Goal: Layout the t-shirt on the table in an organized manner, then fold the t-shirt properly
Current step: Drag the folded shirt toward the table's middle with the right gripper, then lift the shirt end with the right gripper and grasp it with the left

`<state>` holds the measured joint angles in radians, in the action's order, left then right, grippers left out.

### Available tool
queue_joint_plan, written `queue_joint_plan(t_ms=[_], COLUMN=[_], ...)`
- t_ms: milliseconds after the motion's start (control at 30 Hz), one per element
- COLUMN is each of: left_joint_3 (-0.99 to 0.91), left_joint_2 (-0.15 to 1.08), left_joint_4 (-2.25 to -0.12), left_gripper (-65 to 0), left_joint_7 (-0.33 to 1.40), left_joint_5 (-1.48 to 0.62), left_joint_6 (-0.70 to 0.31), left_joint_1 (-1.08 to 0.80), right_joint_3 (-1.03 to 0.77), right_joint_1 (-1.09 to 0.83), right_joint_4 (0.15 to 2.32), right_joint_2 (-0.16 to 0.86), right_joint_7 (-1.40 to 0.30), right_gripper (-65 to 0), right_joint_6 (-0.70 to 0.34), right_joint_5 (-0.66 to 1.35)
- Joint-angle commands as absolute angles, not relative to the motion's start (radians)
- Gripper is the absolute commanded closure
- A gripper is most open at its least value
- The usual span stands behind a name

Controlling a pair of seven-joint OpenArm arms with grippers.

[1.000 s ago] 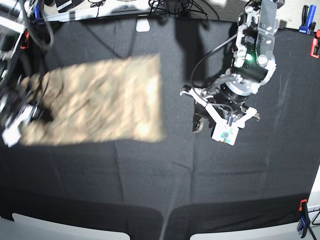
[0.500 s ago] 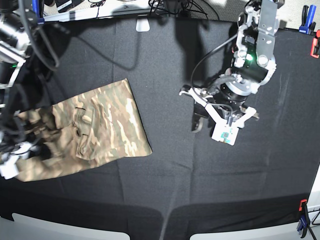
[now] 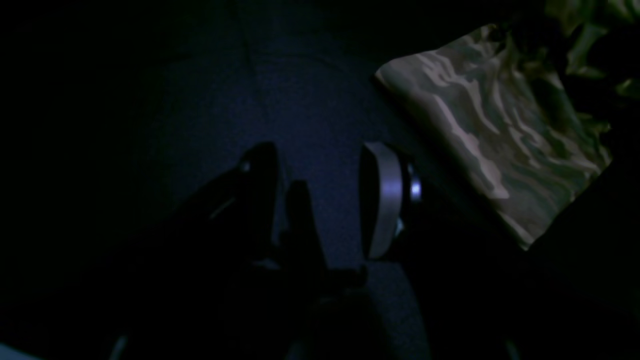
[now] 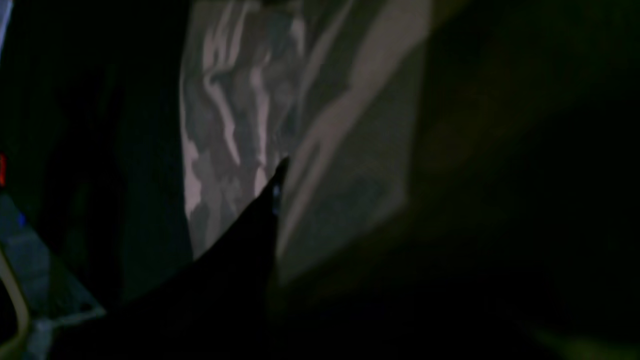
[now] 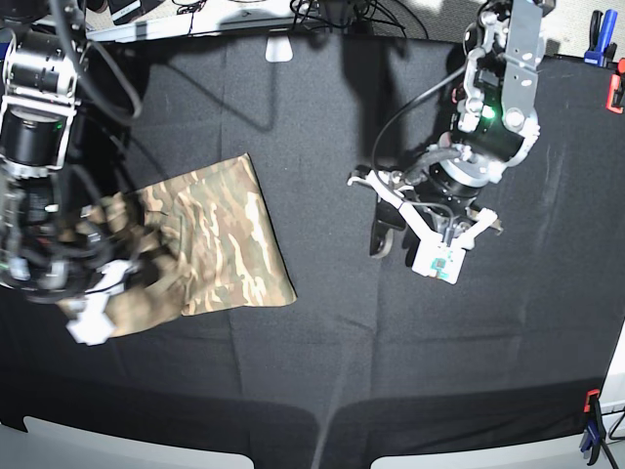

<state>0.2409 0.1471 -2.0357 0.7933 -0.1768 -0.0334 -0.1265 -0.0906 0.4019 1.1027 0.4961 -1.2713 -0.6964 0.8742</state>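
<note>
The camouflage t-shirt [image 5: 220,244] lies in a broad piece on the left half of the black table [image 5: 322,342], its left end bunched up. My right gripper [image 5: 117,266] sits at that bunched end, shut on the fabric. In the right wrist view one dark finger [image 4: 255,215] presses against the t-shirt [image 4: 235,125]. My left gripper [image 5: 372,210] hovers over bare cloth to the right of the shirt, open and empty. The left wrist view shows its two fingers apart [image 3: 317,157], with the t-shirt's corner [image 3: 490,125] beyond them at the upper right.
Red and blue clamps [image 5: 613,78] grip the table's far right edge, and another clamp [image 5: 590,422] holds the near right corner. A white tab [image 5: 279,49] and cables lie along the back edge.
The shirt, blurred and spread wide a second ago, has been lowered and now lies narrower. The right arm has shifted over its left end. The left arm has not moved.
</note>
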Motion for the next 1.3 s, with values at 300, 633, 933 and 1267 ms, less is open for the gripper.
queue_joint_plan(t_ms=[300, 633, 933, 1267], left_joint_3=[0.239, 0.239, 0.239, 0.239], left_joint_2=[0.145, 0.145, 0.145, 0.145], left_joint_4=[-2.057, -2.057, -2.057, -2.057], left_gripper=[-25.0, -25.0, -25.0, -25.0], left_joint_7=[0.779, 0.793, 0.792, 0.792], left_joint_5=[-0.178, -0.178, -0.177, -0.177], left_joint_6=[-0.035, -0.035, -0.035, -0.038], left_joint_1=[-0.114, -0.114, -0.113, -0.113], right_joint_3=[-0.023, -0.023, -0.023, -0.023], right_joint_1=[0.438, 0.501, 0.513, 0.513], right_joint_4=[1.123, 1.123, 1.123, 1.123], right_joint_2=[0.487, 0.441, 0.434, 0.385], right_joint_7=[-1.256, -1.258, -1.262, -1.266], right_gripper=[0.0, -34.6, -37.2, -37.2], right_joint_6=[-0.698, -0.698, -0.698, -0.698], right_joint_5=[0.999, 0.998, 1.033, 1.298])
